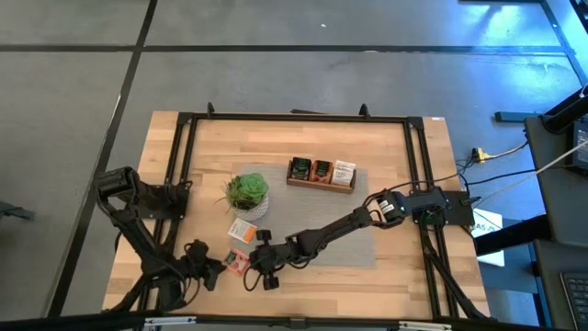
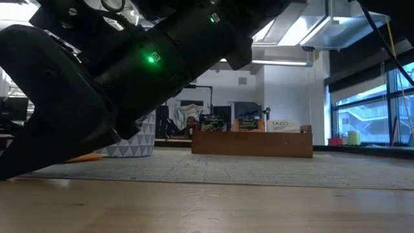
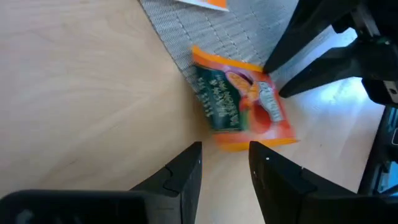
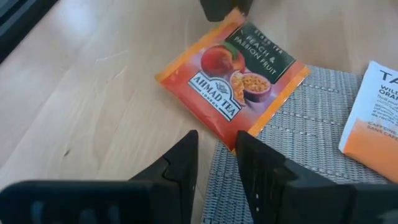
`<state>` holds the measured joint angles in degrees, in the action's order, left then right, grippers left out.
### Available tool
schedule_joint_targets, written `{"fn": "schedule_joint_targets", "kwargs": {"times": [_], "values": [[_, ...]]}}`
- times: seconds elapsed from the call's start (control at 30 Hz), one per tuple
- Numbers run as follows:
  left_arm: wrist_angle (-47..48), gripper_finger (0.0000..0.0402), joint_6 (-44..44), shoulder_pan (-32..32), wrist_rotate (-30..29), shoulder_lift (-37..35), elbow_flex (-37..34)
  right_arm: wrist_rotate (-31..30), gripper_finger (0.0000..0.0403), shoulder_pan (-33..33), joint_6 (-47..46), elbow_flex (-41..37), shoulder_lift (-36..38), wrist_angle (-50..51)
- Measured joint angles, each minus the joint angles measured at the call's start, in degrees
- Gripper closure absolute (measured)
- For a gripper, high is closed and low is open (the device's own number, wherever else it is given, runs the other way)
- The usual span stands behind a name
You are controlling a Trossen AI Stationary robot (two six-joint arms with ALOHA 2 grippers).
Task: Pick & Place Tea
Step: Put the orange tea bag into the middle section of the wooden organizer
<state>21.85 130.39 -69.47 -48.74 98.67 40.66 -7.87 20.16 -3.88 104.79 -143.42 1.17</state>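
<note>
- Lower left of the high view: the left tool (image 1: pixel 223 268) and the right tool (image 1: pixel 254 261) face each other across an orange-red peach sachet (image 1: pixel 239 262). Both sets of fingers stand slightly apart, gripping nothing.
- The sachet lies flat, half on the grey mat (image 1: pixel 358 241), half on the bare worktop (image 1: pixel 303 280).
- Just above it, a white-and-orange sachet (image 1: pixel 242 230) lies loose on the mat beside the potted plant (image 1: pixel 248 194).
- Centre of the high view: the wooden box (image 1: pixel 321 175) already holds sachets in all three compartments; judging by this, two remain to be placed.
</note>
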Motion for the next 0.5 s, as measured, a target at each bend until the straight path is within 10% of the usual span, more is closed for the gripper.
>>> {"fn": "schedule_joint_targets", "kwargs": {"times": [0.5], "values": [[-2.4,0.0274,-1.1,4.4,0.2,0.8,0.0,0.0,0.0290,-0.3,-2.0,0.0,0.0,-0.1]]}}
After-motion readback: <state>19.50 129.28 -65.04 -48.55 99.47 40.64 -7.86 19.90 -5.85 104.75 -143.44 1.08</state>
